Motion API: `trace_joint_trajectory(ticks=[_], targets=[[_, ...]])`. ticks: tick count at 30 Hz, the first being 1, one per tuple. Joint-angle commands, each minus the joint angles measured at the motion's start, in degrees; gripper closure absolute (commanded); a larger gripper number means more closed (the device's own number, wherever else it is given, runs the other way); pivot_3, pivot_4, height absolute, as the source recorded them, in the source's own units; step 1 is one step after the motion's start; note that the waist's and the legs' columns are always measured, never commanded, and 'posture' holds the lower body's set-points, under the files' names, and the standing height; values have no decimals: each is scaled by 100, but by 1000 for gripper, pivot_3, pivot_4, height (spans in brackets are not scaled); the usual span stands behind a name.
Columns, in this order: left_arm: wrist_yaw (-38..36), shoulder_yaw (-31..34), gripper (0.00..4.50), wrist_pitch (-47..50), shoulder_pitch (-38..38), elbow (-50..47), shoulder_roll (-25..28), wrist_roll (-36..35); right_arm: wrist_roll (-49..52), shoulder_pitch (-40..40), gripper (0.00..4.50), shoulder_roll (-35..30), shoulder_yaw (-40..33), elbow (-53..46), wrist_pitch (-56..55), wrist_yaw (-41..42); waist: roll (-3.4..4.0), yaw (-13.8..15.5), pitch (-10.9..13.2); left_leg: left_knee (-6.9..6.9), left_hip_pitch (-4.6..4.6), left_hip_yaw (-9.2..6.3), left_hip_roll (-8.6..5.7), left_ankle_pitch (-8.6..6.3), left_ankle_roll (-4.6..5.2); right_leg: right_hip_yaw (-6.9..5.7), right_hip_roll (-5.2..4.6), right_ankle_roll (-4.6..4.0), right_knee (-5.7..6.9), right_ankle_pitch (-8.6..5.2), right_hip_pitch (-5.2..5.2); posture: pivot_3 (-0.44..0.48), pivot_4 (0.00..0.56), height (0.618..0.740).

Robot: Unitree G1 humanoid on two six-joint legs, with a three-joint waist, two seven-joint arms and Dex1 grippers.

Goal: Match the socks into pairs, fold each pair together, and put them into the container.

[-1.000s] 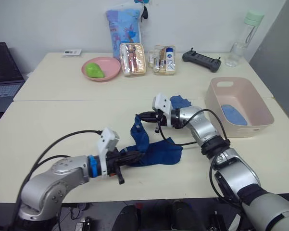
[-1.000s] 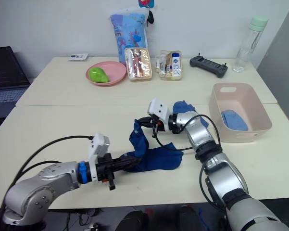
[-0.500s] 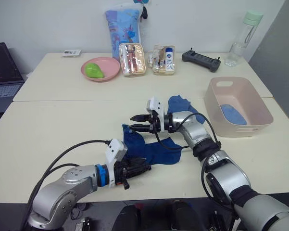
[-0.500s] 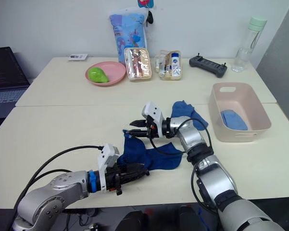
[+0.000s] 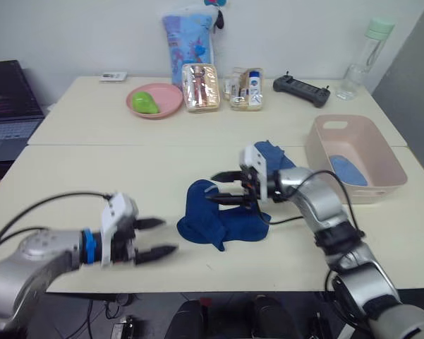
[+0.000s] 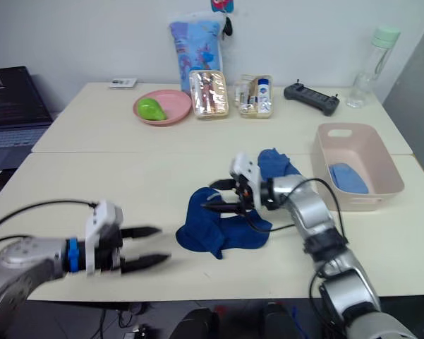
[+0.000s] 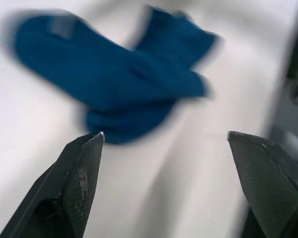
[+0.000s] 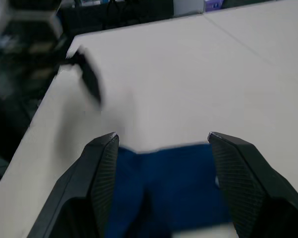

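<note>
Plate [image 5: 154, 100], pouches [image 5: 199, 88], bottle [image 5: 362, 56] at table's [image 5: 70, 183] far edge.

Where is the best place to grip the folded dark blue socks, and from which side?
Probably the thick folded edge of the dark blue socks nearest the left tool, approached from the robot's left along the table. The layers stack there, and that open tool already faces it.

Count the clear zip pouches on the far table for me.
2. One pouch stands just right of the pink plate; the other pouch stands beside it, nearer the black controller. None looks hidden.
</note>
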Motion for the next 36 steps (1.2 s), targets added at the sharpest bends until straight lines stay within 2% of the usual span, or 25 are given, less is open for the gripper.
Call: trace_joint_trajectory(ticks=[1,3,5,9,13,17,21,27,29,32,36], targets=[[213,-476,358,-671,-1050,1014,-352,660,-1,349,1400,-253,207,-707,228,-36,-2,8,0,0,-2,4,-1,0,0,3,0,1,1,0,-2,0,150,740],[162,-679,358,-891,-1435,1422,-502,892,12,443,1400,-320,276,-834,308,-93,-4,-42,1,0,-3,16,-2,0,0,15,0,3,0,2,-7,0,150,740],[150,-1114,358,-1309,-2135,2293,-873,1336,17,573,1400,-357,376,-991,432,-163,-3,-83,0,0,-3,26,-3,0,0,26,0,6,0,4,-10,0,150,740],[-156,-1687,358,-1995,-2984,3569,-1339,1916,78,667,1400,-357,435,-1131,574,-300,-11,-117,-2,2,-5,21,-1,0,0,19,2,6,3,4,-11,0,150,740],[-144,-2216,358,-2952,-3949,5446,-1861,2736,112,729,1400,-380,392,-1220,651,-442,-14,-95,-1,6,-7,18,-2,0,0,15,3,6,3,4,-10,0,150,740],[-426,-2346,1255,-3539,-4353,6437,-1998,3077,154,777,1400,-423,351,-1350,748,-526,-14,-115,-2,8,-9,20,-5,0,1,18,3,7,2,4,-11,0,150,740],[-951,-2259,2531,-3528,-4424,6598,-1969,2987,189,855,1400,-491,282,-1433,794,-620,-15,-118,-2,8,-8,18,-3,0,1,18,4,7,3,4,-12,0,150,740],[-1450,-2207,4469,-3283,-4183,6060,-1846,2888,256,864,1400,-528,283,-1438,776,-714,-15,-124,-2,11,-7,17,-3,1,1,18,5,7,9,4,-12,0,150,740],[-1283,-2047,4469,-3238,-4063,5768,-1810,2827,265,828,1400,-547,300,-1415,743,-721,-15,-125,-2,11,-7,15,-2,1,1,18,5,7,9,4,-12,0,150,740],[-599,-1722,4469,-3111,-3962,5500,-1813,2868,184,760,1400,-601,413,-1344,635,-696,-15,-122,-2,11,-8,15,-2,1,1,20,5,7,7,4,-12,0,150,740],[-289,-1289,4469,-2670,-3676,4760,-1816,2551,251,742,1400,-553,535,-1340,721,-649,-15,-119,-2,13,-9,12,-1,1,1,19,5,7,8,4,-12,0,150,740]])
